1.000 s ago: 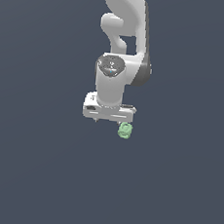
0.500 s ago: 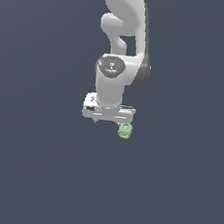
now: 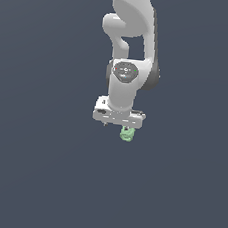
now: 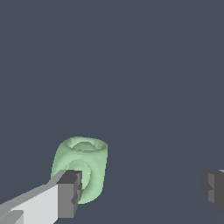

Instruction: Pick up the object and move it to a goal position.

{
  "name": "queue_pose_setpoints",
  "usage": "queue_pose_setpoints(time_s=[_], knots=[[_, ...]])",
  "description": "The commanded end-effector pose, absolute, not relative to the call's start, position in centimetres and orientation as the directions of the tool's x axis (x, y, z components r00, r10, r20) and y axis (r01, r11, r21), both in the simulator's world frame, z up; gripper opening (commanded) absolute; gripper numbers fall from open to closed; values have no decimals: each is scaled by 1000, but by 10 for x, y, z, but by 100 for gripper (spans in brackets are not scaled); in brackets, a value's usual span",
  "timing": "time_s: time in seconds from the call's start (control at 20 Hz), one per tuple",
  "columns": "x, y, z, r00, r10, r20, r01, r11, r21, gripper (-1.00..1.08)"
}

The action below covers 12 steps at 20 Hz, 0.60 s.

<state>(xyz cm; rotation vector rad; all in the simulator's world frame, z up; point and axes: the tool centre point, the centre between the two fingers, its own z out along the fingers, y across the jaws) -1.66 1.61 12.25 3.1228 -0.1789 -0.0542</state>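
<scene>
The object [image 3: 127, 134] is a small pale green, rounded lumpy item, lying just below my white gripper [image 3: 120, 124] on the exterior view's right side of it. In the wrist view the object [image 4: 81, 168] sits right beside one dark fingertip [image 4: 70, 194], on that finger's inner side. The other fingertip [image 4: 213, 188] is far from it. My gripper [image 4: 142, 190] is open wide and holds nothing. Whether the near finger touches the object I cannot tell.
A plain dark grey-blue surface [image 3: 40, 168] fills both views. The white arm [image 3: 129, 33] rises above the gripper. No goal marker shows.
The gripper has shifted a little toward the exterior view's right, more nearly above the object. The object has not moved.
</scene>
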Motion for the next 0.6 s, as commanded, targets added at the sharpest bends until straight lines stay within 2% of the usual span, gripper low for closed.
queue_pose_setpoints(time_s=[0.0,0.55], knots=[[-21,30,115,989,-143,-27,-143,-990,13,100],[-37,73,93,969,-245,-3,-245,-969,2,100]])
